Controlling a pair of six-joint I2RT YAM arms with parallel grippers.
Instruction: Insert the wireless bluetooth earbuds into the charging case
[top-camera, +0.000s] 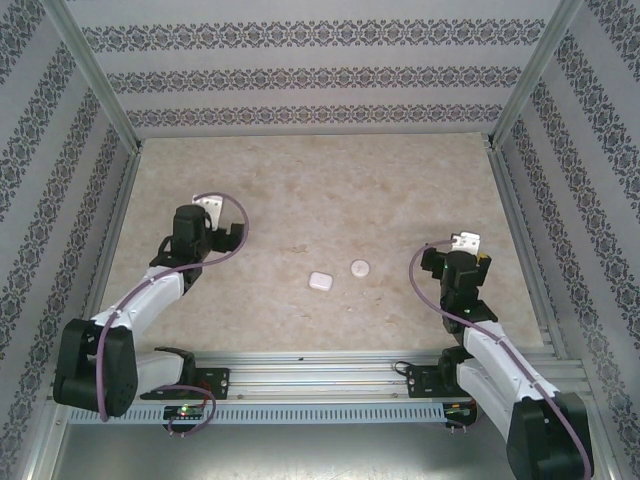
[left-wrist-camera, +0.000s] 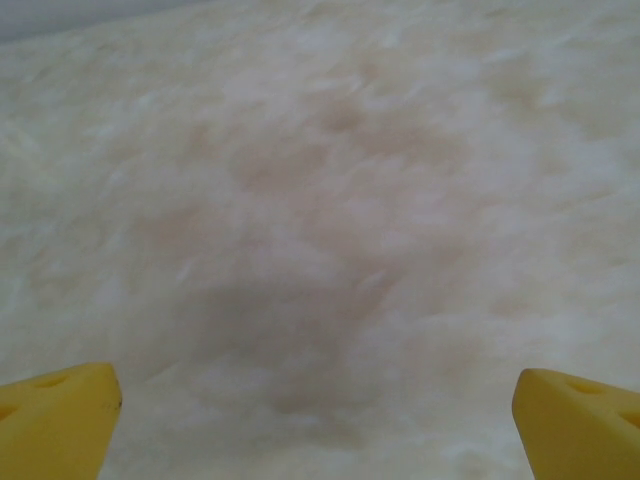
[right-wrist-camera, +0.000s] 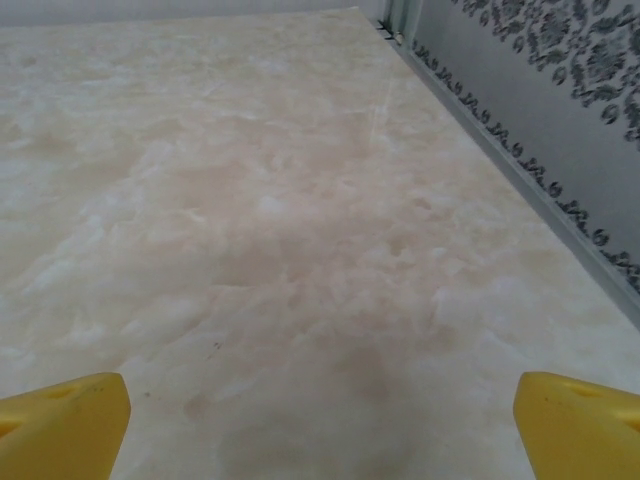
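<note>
Small glossy white rounded-square plastic charging case (top-camera: 320, 281): lower centre of top view, on beige marbled tabletop (top-camera: 300, 190), near flat round white disc (top-camera: 360, 267), not touching it. Probably light, rigid, slippery, so pinch across its straighter sides. Left gripper (left-wrist-camera: 320, 415), right gripper (right-wrist-camera: 320, 415): jaws spread wide, empty.

The left arm (top-camera: 150, 295) and right arm (top-camera: 497, 352) are white with black joints, purple cables (top-camera: 414, 270) and yellow end effector fingers (left-wrist-camera: 55, 420).

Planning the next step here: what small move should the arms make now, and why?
Probably swing the left gripper toward the charging case: both it and the right gripper stand open and empty, well apart from the case, which lies on the table between them.
</note>
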